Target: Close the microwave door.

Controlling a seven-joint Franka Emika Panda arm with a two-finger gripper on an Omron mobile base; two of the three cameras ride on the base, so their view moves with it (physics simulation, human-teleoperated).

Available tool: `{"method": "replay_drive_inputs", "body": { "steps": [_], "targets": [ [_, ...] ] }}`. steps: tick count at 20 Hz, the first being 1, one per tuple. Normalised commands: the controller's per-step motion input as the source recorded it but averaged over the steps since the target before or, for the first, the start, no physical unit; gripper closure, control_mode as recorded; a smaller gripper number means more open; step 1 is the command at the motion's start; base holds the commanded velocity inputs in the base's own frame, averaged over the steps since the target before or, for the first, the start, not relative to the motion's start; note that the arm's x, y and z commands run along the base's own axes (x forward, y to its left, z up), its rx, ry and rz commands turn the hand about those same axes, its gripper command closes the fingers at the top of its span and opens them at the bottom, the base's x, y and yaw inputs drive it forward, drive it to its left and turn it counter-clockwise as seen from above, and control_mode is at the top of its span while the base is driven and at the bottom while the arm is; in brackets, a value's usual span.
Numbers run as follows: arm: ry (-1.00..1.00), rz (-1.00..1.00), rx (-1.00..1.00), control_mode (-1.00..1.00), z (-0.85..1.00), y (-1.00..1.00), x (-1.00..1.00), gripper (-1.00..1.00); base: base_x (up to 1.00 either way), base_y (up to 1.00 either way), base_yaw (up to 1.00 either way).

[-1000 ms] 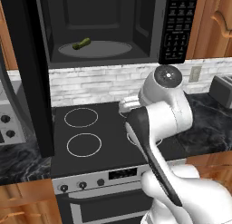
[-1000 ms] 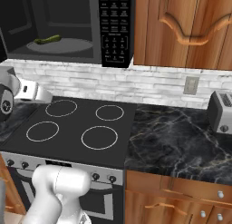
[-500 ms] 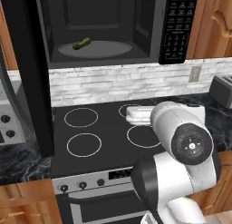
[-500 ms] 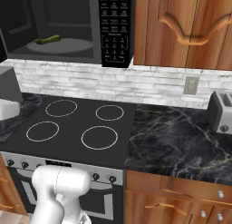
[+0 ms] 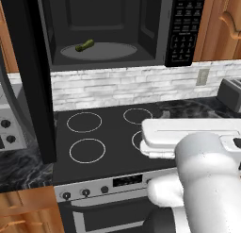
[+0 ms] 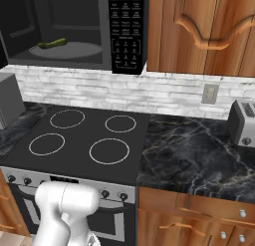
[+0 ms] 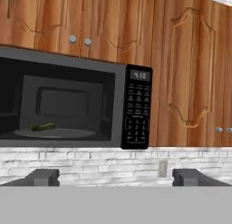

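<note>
The microwave door (image 5: 30, 71) is a tall black panel swung wide open, standing edge-on at the left of the cavity and reaching down over the stove's left edge. The open cavity (image 5: 108, 34) holds a glass turntable with a small green vegetable (image 5: 84, 45) (image 6: 52, 43) (image 7: 43, 126). The black keypad panel (image 5: 183, 29) (image 6: 127, 31) (image 7: 137, 109) sits right of the cavity. My gripper (image 7: 118, 177) is open, its fingertips (image 7: 45, 177) far apart with nothing between them. It faces the microwave front from a distance, touching nothing.
A black stove top (image 5: 94, 133) (image 6: 89, 135) with four ring burners lies under the microwave. A toaster (image 6: 244, 123) (image 5: 230, 93) stands on the dark marble counter at the right. My white arm (image 5: 197, 137) lies low over the stove's front right. A grey box (image 6: 10, 105) sits at the left.
The arm has drawn back from over the back right burner to lie low over the stove's front right. The hand has left the right base view's left edge. The door has not moved.
</note>
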Motion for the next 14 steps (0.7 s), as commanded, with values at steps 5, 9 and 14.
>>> {"method": "replay_drive_inputs", "body": {
  "steps": [5,9,14],
  "targets": [
    [-0.22,-0.11,-0.17,-1.00,0.16,0.37,-0.97,-1.00,0.00,0.00,0.00],
    [-0.12,-0.02,-0.08,-1.00,0.00,0.54,-0.86,-1.00,0.00,0.00,0.00],
    [-0.04,-0.06,-0.04,-1.00,0.00,0.91,-0.31,-1.00,0.00,0.00,0.00]
  ]
}}
